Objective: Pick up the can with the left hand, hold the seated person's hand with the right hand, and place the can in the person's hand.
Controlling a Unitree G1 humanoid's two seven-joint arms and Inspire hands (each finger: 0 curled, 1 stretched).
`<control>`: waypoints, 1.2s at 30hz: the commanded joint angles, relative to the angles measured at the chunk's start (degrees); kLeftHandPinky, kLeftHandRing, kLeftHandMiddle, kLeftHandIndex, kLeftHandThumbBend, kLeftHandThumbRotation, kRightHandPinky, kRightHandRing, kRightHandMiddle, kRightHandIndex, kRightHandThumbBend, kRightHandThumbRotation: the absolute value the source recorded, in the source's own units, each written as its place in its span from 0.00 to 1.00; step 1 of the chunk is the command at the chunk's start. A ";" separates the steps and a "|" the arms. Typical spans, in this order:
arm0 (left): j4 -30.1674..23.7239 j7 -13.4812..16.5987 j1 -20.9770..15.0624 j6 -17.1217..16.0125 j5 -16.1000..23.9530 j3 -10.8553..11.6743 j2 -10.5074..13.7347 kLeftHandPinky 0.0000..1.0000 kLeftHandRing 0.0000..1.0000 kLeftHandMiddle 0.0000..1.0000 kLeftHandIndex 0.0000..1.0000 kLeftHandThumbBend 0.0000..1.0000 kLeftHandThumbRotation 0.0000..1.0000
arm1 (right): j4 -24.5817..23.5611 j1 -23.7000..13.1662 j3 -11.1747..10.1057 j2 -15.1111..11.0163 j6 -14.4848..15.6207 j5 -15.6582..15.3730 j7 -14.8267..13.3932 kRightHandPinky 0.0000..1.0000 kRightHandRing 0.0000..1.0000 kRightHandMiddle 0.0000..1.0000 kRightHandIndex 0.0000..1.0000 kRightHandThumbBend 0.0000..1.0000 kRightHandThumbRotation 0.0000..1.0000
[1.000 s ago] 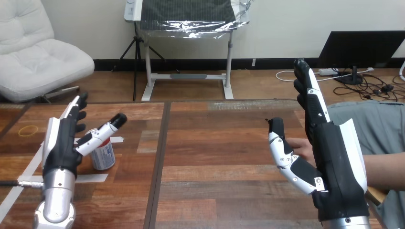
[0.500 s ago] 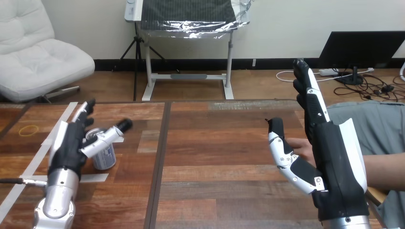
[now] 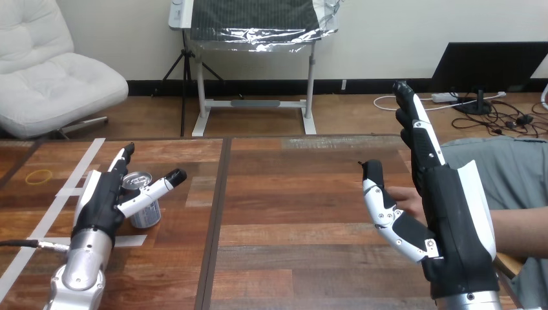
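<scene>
A small can [image 3: 143, 205] with a silver top stands upright on the wooden table [image 3: 297, 194] at the left. My left hand [image 3: 103, 197] is open around it: straight fingers along the can's left side, the thumb stretched across its front. At the right, my right hand [image 3: 439, 213] is raised and open, fingers pointing up and the thumb spread to the left. The person's hand [image 3: 408, 199] lies on the table just behind my right hand, showing between its thumb and palm; whether the two touch I cannot tell.
White tape strips [image 3: 71, 187] run across the table's left part, and a yellow rubber band [image 3: 39, 175] lies near the far left edge. A dark seam [image 3: 216, 213] divides the tabletop. The person's forearm [image 3: 517, 229] comes in from the right edge.
My left hand has moved forward and to the right and dropped lower, so that its fingers and thumb now flank the can. The right hand and the person's hand have stayed in place.
</scene>
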 commanded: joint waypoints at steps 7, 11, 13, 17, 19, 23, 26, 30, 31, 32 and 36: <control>-0.12 0.91 -5.72 0.39 1.36 -0.50 -0.73 0.95 0.99 1.00 0.98 0.91 0.52 | -2.76 -3.09 -0.54 0.07 -0.20 0.28 0.64 1.00 1.00 1.00 0.98 0.11 0.00; 0.81 1.31 -6.01 0.10 1.36 -0.32 -0.99 0.95 0.99 1.00 0.98 0.92 0.51 | -2.74 -3.07 -0.62 0.00 -0.31 0.11 0.80 1.00 1.00 1.00 0.98 0.11 0.00; 1.14 1.54 -6.12 -0.01 1.41 -0.27 -1.08 0.95 0.99 1.00 0.98 0.92 0.50 | -2.80 -3.07 -0.63 0.02 -0.23 0.02 0.86 1.00 1.00 1.00 0.98 0.11 0.00; 1.91 2.48 -6.41 0.12 2.07 -0.58 -1.08 0.95 0.99 1.00 0.98 0.93 0.49 | -2.89 -3.06 -0.63 -0.01 -0.14 -0.06 1.01 1.00 1.00 1.00 0.98 0.11 0.00; 2.07 2.86 -6.47 0.18 2.35 -0.66 -1.09 0.95 0.99 1.00 0.98 0.93 0.49 | -2.88 -3.09 -0.66 -0.05 -0.20 -0.18 1.05 1.00 1.00 1.00 0.98 0.11 0.00; 2.42 4.24 -6.49 -0.01 3.20 -0.80 -1.17 0.94 0.98 0.99 0.98 0.95 0.49 | -2.93 -3.09 -0.72 -0.11 -0.20 -0.42 1.14 1.00 1.00 1.00 0.98 0.11 0.00; 3.24 5.14 -6.64 -0.37 3.63 -0.93 -1.14 0.93 0.97 0.99 0.97 0.96 0.49 | -2.96 -3.07 -0.76 -0.18 -0.21 -0.58 1.13 1.00 1.00 1.00 0.98 0.12 0.00; 4.23 6.14 -6.85 -0.45 3.97 -1.01 -1.12 0.92 0.96 0.98 0.97 0.96 0.48 | -3.04 -3.06 -0.83 -0.32 -0.16 -0.82 1.16 1.00 1.00 1.00 0.97 0.12 0.00; 4.38 6.30 -6.89 -0.44 4.04 -1.02 -1.12 0.92 0.96 0.98 0.96 0.96 0.48 | -3.06 -3.06 -0.84 -0.34 -0.14 -0.86 1.17 1.00 1.00 1.00 0.97 0.12 0.00; 4.51 6.57 -6.90 -0.39 4.15 -1.05 -1.11 0.92 0.96 0.98 0.96 0.96 0.48 | -3.13 -3.04 -0.84 -0.35 -0.07 -0.91 1.17 1.00 1.00 1.00 0.97 0.12 0.00; 4.67 7.47 -6.80 -0.69 4.63 -1.16 -1.11 0.91 0.96 0.97 0.96 0.96 0.47 | -3.23 -3.01 -0.84 -0.31 0.00 -0.81 1.20 1.00 1.00 1.00 0.97 0.12 0.00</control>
